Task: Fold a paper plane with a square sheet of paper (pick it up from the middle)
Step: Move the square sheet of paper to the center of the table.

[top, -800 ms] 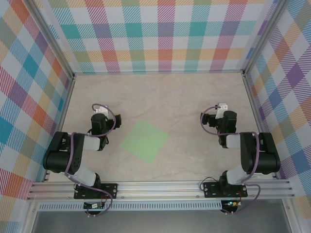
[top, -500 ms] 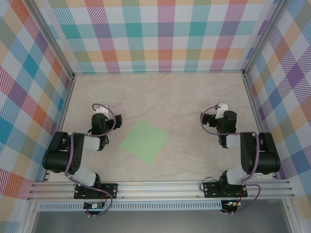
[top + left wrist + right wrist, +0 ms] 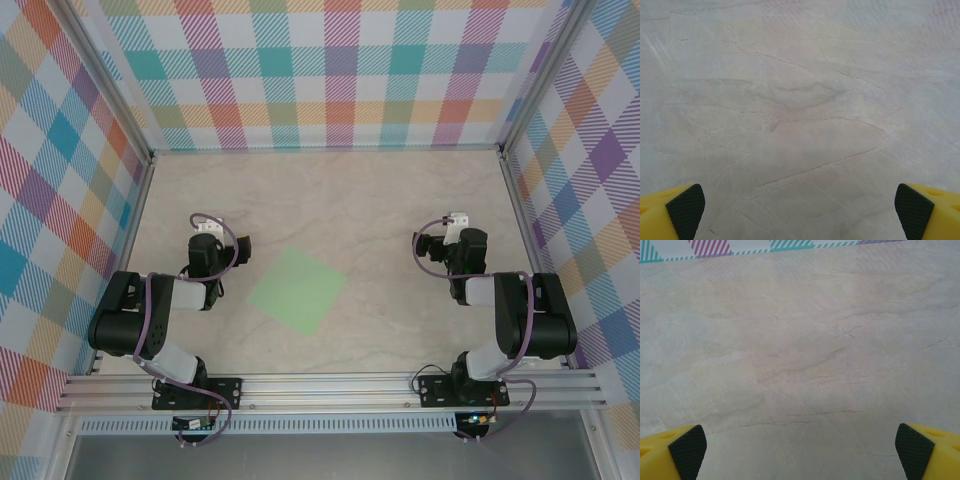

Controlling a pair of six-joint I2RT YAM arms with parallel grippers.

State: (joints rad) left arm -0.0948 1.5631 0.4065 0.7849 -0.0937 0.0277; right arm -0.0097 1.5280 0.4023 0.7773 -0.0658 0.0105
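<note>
Here, the square sheet of paper [image 3: 298,290] lies flat on the desk [image 3: 360,195]. Left pincer [image 3: 800,212], released, sits at its nine o'clock; right pincer [image 3: 800,452], released, at three.

Left arm [image 3: 150,318] and right arm [image 3: 522,322] both folded back, elbows tucked near the bases. Left end effector [image 3: 800,206] spread wide, black pads [image 3: 686,204] at the frame edges, nothing gripped. Right end effector [image 3: 801,446] same: spread wide, empty. Both wrists pitched forward and down.
</note>
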